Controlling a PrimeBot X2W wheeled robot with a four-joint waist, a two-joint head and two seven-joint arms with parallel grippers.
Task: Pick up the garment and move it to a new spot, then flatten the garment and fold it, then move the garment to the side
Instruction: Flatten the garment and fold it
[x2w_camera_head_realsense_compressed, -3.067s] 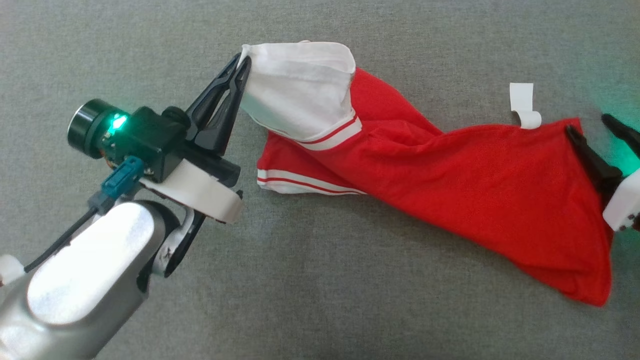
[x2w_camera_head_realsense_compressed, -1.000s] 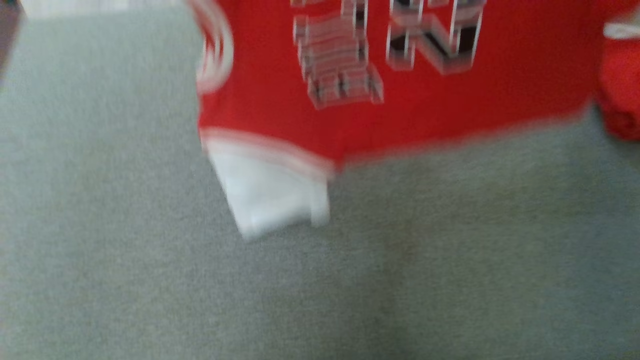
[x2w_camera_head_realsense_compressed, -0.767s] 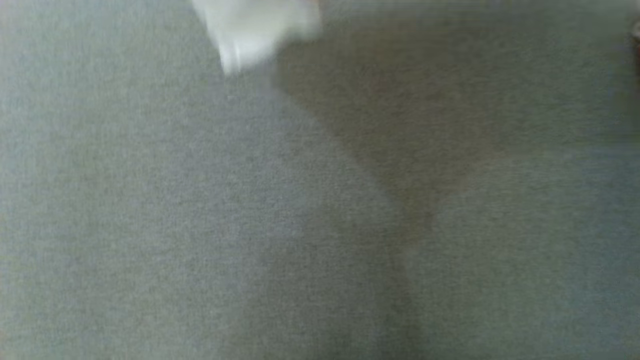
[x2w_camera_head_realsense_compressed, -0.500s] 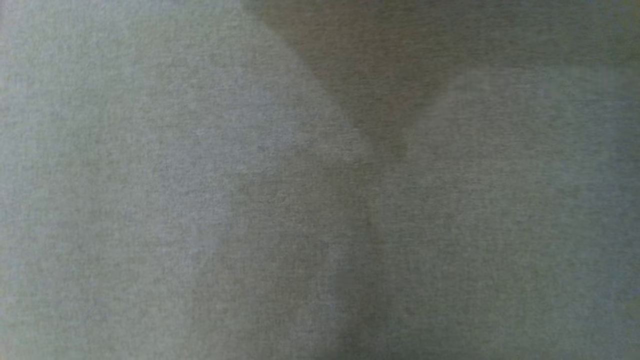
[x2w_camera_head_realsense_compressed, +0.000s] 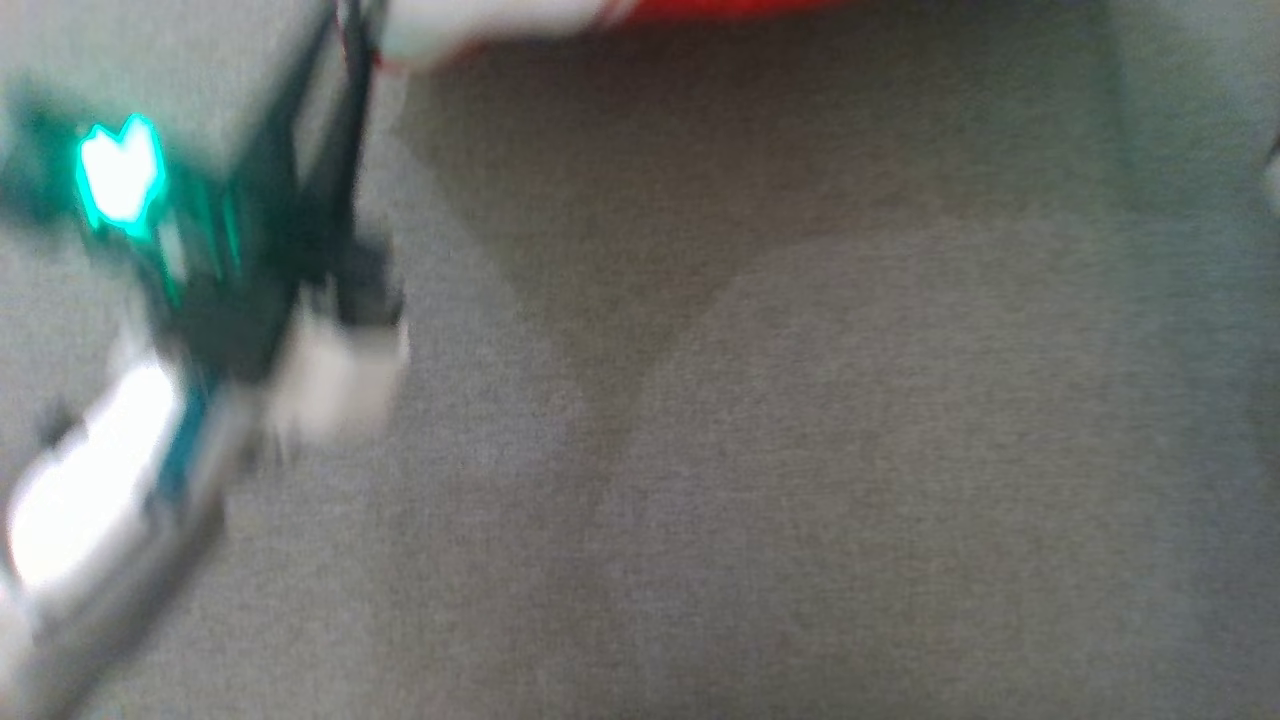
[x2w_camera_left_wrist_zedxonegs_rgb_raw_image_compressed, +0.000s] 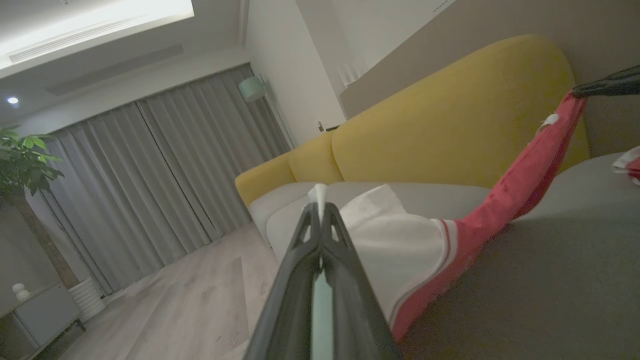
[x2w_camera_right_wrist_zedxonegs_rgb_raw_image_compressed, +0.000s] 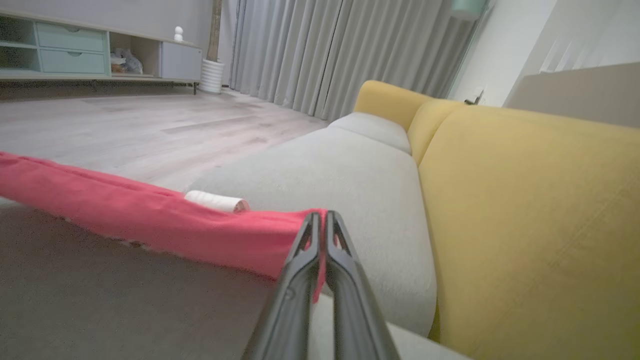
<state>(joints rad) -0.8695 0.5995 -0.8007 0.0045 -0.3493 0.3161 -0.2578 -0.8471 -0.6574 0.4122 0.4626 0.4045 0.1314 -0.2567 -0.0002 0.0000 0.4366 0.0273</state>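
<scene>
– Grey woven sofa seat under both arms, and the head camera is smeared by motion. What's held?
– Nearest first: the left gripper has its two dark fingers pressed together on the edge of one white sleeve of the red cotton T-shirt with white sleeves. Just a sliver of cloth pokes past the tips. The right gripper is clamped the same way on a red corner.
– So where does the shirt sit?
– Stretched between the two sets of fingertips, raised over the seat (whether its low edge touches the cushion, I cannot tell).
– What could go wrong?
– My guess: the left pinch is thin, so pulling the arms wider could tug the sleeve out, and the shirt would drop in a bunch. Lowering unevenly would lay it down twisted, making the flattening harder. A small white rolled label, just past the red edge left of the right tips, might fold under.
– Further out?
– Ahead and right of the right tips stands a yellow padded backrest; a swing that way would drape fabric against it. Far left of them the seat drops to a pale wooden floor, so a slip there could send the shirt off the sofa.
</scene>
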